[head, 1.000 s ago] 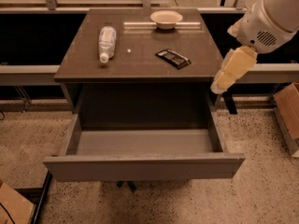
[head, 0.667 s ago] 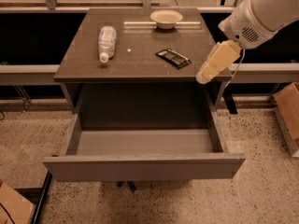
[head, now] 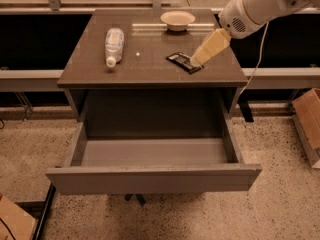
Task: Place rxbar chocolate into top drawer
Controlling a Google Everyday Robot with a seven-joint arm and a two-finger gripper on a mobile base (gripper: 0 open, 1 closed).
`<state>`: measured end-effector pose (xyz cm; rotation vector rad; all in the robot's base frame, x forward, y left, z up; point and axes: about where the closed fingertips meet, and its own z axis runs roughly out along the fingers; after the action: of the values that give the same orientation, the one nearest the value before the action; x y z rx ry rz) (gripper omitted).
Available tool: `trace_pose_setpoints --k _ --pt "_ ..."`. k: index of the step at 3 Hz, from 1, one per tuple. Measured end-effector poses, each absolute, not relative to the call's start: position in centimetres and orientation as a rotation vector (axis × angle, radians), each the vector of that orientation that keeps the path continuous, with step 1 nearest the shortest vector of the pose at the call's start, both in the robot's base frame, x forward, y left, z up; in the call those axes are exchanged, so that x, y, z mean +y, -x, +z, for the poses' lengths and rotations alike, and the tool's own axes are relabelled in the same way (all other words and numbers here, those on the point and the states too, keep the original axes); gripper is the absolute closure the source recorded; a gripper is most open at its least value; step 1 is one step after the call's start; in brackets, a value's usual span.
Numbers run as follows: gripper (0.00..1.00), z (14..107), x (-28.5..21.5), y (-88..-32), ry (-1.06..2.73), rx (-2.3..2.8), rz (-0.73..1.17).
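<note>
The rxbar chocolate (head: 181, 61), a small flat black bar with pale print, lies on the dark cabinet top (head: 150, 74), right of centre. My gripper (head: 197, 61), pale tan, reaches down from the upper right, and its tip is still well above the bar. The top drawer (head: 150, 178) is pulled wide open below the cabinet top, grey, with nothing inside it.
A clear plastic bottle (head: 114, 45) lies on its side at the left of the cabinet top. A pale bowl (head: 177, 19) stands at the back. A cardboard box (head: 307, 119) sits on the floor at right, another (head: 12, 219) at lower left.
My gripper has moved left and toward the back, from beside the cabinet's right edge to over the top. The bar, bottle and drawer have not moved.
</note>
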<state>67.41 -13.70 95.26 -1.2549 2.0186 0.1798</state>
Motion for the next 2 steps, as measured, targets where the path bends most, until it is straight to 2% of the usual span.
trace_pose_setpoints --k 2 --pt "0.00 93.1 -12.7 -68.3 1.211 2.047 0.214"
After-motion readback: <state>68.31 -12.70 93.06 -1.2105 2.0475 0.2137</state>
